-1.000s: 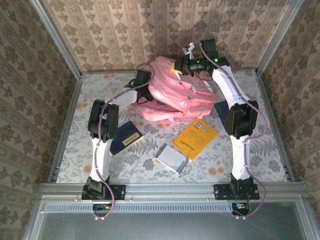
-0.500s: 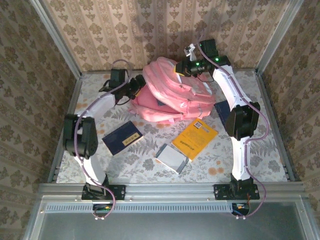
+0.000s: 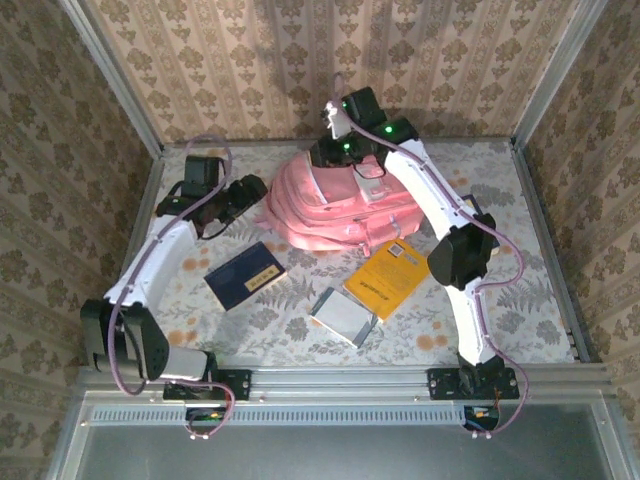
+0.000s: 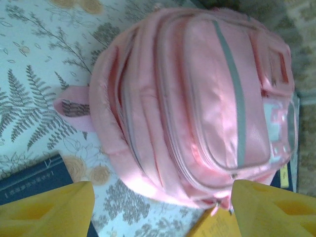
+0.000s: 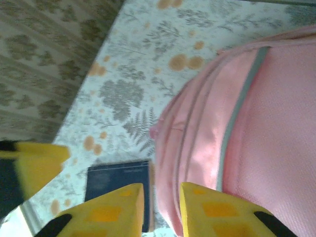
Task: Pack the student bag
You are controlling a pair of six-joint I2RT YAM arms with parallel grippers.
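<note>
Swung outward since a second ago, the left arm's elbow now sits low by its base. The left gripper [image 4: 160, 213] is spread wide and empty, just left of the student bag [image 3: 340, 205] mid-table. Beyond, the right gripper [image 5: 162, 200] hovers at the bag's far top, jaws narrowly parted, finger bases cut off.

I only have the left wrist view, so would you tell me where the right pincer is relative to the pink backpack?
Observer: The right pincer hangs above the pink backpack's far end, by the back wall.
Operator: Is it holding anything?
Observer: No, its fingers stand slightly apart with nothing between them.
Operator: What else lies on the table?
Observer: A flat grey item lies nearer the arm bases, beside the yellow book.
</note>
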